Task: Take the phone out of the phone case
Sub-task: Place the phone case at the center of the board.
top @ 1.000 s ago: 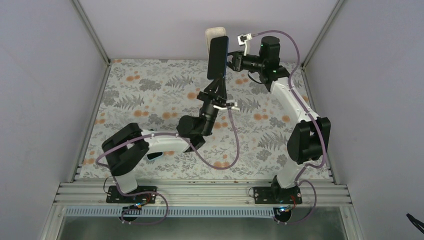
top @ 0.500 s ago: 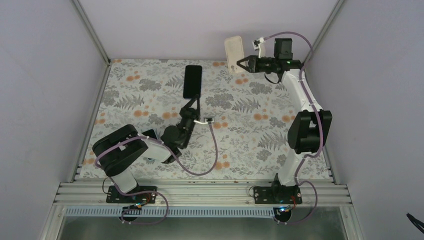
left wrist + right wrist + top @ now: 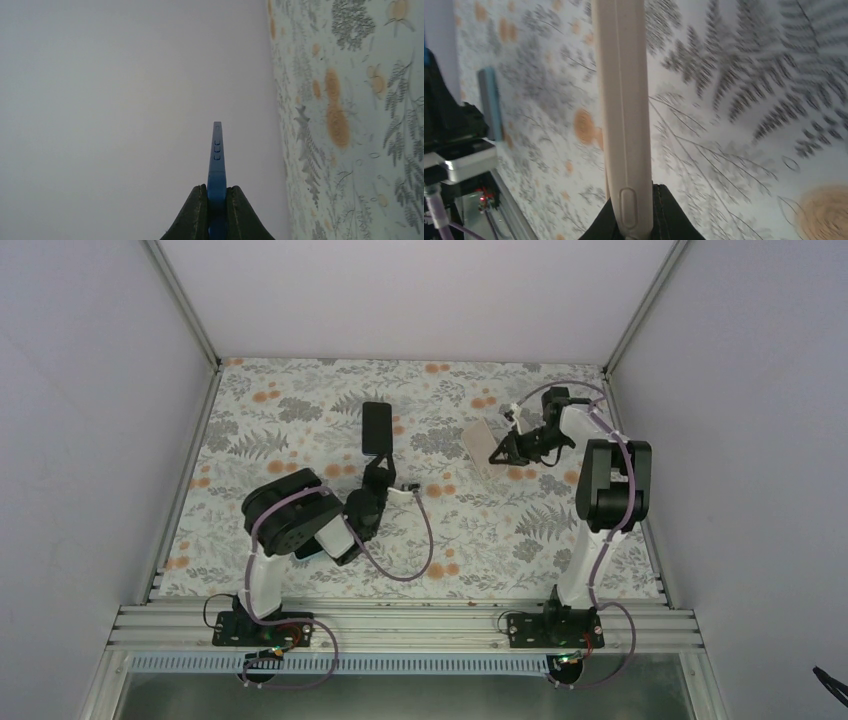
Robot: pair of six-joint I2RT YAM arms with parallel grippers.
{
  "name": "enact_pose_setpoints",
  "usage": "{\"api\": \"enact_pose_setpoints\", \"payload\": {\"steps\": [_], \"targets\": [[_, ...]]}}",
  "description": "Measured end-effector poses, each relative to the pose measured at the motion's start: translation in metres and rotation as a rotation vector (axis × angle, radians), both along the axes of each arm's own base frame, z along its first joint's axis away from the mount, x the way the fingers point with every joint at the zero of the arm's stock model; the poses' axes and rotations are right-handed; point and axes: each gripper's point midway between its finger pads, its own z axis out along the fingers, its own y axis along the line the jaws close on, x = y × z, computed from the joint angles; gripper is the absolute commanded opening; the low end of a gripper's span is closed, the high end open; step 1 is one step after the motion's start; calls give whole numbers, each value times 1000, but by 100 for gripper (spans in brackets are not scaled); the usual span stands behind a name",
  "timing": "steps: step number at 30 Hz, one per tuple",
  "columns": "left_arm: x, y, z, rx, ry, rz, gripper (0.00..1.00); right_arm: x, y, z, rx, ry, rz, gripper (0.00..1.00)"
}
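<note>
Left gripper point(image 3: 216, 191): closed tight on the near end of the phone point(image 3: 216, 150), one finger flat against each face, with no gap showing.
Phone position: it projects straight out beyond the left fingertips and shows only its blue edge to the wrist camera. Its broad face is turned toward the floral table point(image 3: 300, 390), which lies off to one side of the hand and apart from it.
Right gripper point(image 3: 634, 197): clamped on one end of the phone case point(image 3: 621, 100), with a finger on each side of the shell.
Case position: it runs forward from the right fingers, edge-on and empty. Whether its far end touches the table cannot be told.
Separation: phone and case are well apart, one in each hand. Extraction is judged done, with only set-down left.
Risk, phone: the grip covers one short end only and the rest overhangs. A quick wrist turn or a hard touchdown could lever the glossy faces out of the pads.
Risk, case: the thin shell is likely to flex. Pressing it down at an angle could bend it or make it spring free.
Risk, release: opening either hand above the surface would drop its load.
</note>
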Motion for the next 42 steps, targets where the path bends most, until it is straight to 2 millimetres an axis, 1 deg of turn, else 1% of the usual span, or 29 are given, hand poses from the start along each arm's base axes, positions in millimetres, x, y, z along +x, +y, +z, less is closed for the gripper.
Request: {"api": "enact_pose_setpoints", "payload": {"steps": [3, 8, 10, 11, 14, 15, 17, 19, 21, 23, 25, 27, 28, 30, 31, 32, 34, 35, 36, 39, 42], "targets": [[5, -5, -14, 16, 19, 0, 2, -9, -15, -21, -64, 47, -8, 3], [6, -9, -33, 47, 46, -8, 2, -5, -38, -44, -219, 37, -10, 3], [4, -12, -45, 71, 65, -18, 2, -2, -47, -55, -278, 33, -13, 3], [3, -13, -50, 81, 73, -24, 2, 1, -52, -59, -299, 33, -17, 3], [-3, -18, -59, 99, 90, -48, 3, 3, -56, -60, -310, 33, -22, 4], [-5, -18, -61, 102, 93, -53, 5, 4, -57, -59, -318, 30, -22, 8], [-7, -21, -62, 102, 95, -61, 16, 9, -61, -57, -343, 16, -25, 19], [-9, -23, -63, 100, 97, -69, 27, 17, -67, -55, -375, -5, -29, 26], [-11, -25, -63, 91, 100, -75, 36, 24, -74, -55, -414, -28, -34, 31], [-14, -27, -66, 88, 109, -83, 41, 31, -81, -53, -451, -49, -38, 31], [-17, -29, -69, 89, 118, -93, 43, 36, -87, -49, -478, -67, -43, 31], [-21, -31, -72, 91, 127, -103, 51, 43, -92, -44, -496, -89, -50, 32], [-23, -32, -74, 92, 132, -109, 56, 45, -93, -41, -501, -97, -50, 34], [-28, -34, -81, 103, 159, -125, 73, 49, -95, -34, -513, -115, -51, 40], [-30, -35, -81, 92, 164, -131, 81, 50, -96, -31, -517, -122, -51, 42], [-31, -36, -78, 89, 169, -136, 88, 50, -97, -25, -523, -133, -47, 43], [-35, -40, -71, 63, 191, -152, 97, 51, -98, -13, -533, -156, -47, 47], [-38, -43, -69, 54, 210, -162, 100, 52, -98, -6, -537, -168, -48, 50], [-41, -47, -70, 49, 244, -177, 100, 54, -99, 3, -540, -189, -48, 52], [-50, -61, -75, 40, 353, -209, 100, 58, -100, 29, -552, -250, -50, 62], [-57, -86, -75, 16, 489, -240, 100, 60, -101, 56, -582, -323, -43, 70]]}}
